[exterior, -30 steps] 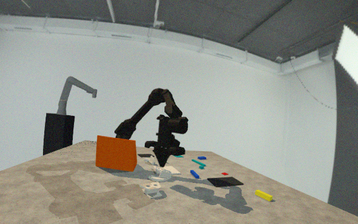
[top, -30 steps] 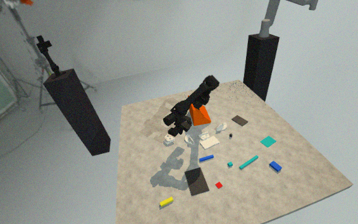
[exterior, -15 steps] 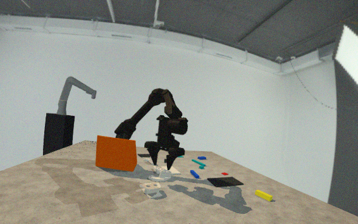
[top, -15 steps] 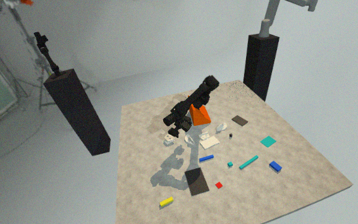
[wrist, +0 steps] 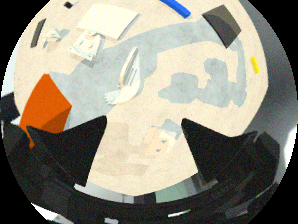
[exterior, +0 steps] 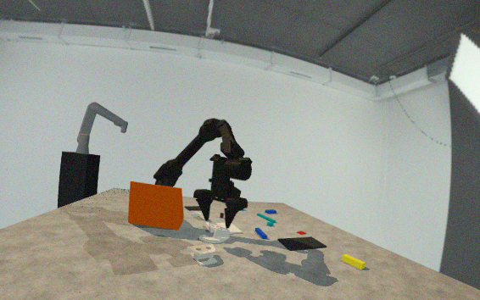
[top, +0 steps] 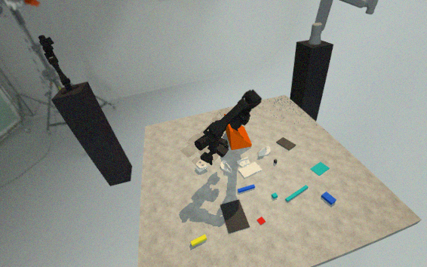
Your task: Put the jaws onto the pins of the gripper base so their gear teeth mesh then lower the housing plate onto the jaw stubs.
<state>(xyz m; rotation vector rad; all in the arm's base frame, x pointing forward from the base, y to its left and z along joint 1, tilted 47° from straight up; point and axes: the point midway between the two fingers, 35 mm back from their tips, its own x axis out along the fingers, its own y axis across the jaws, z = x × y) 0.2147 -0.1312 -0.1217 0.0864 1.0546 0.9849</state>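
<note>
My gripper (top: 216, 158) (exterior: 218, 223) (wrist: 144, 120) is open and empty, with its fingers wide apart above the table. A pale block with two dark round marks, seemingly the housing plate (top: 201, 164) (exterior: 204, 250) (wrist: 161, 141), lies apart from the other parts; in the wrist view it shows between the fingers. One white jaw (top: 225, 167) (exterior: 215, 236) (wrist: 132, 83) lies on the table. The white gripper base (top: 244, 162) (wrist: 87, 46) is beside it, against a cream board. The other jaw (top: 264, 151) (wrist: 52, 36) lies beyond the base. No jaw looks seated on the base.
The cream board (top: 250, 170) (wrist: 107, 21) lies by the base. An orange block (top: 238, 137) (exterior: 155, 205) (wrist: 45, 107) stands close to the arm. A dark mat (top: 235, 216) (exterior: 302, 243) (wrist: 223, 26), blue bar (top: 246, 188), yellow bar (top: 198, 240) and teal bar (top: 296, 193) lie farther out.
</note>
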